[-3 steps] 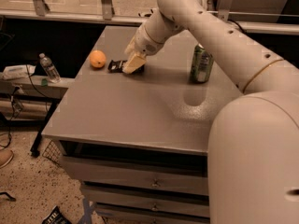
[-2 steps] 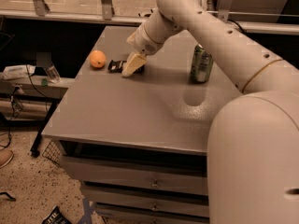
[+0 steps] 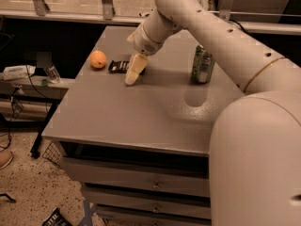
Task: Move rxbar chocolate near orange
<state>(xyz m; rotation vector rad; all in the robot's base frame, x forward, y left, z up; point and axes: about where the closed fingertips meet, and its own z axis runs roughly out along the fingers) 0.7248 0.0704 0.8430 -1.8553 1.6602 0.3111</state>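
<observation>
arm shell: large cream rounded robot arm (image 3: 254, 164) fills the near right, then reaches up and left over the table, well nearer the camera than the gripper
drawers: grey metal drawer fronts (image 3: 141, 185) under the table, below the gripper and nearer the camera
table: flat grey rectangular tabletop (image 3: 141, 121) - the gripper sits over its far-left part
gripper: cream two-finger gripper (image 3: 130, 80) points down and slightly left, tip at or just above the tabletop; contact with the surface not clear
gripper state: open - it shows two cream fingers spread wide apart
rxbar chocolate: flat black rectangular wrapper with white lettering (image 3: 118, 66), lying flat on the table just left of the gripper; its right end goes behind the gripper, so whether they touch is not clear
orange: small round orange fruit (image 3: 98, 59) on the table, left of the gripper, just beyond the bar's left end, a small gap between them
can: upright green soda can (image 3: 202, 65), well to the gripper's right, about as far back
bottle: clear plastic bottle (image 3: 52, 73) off the table on a low shelf, far left of the gripper
</observation>
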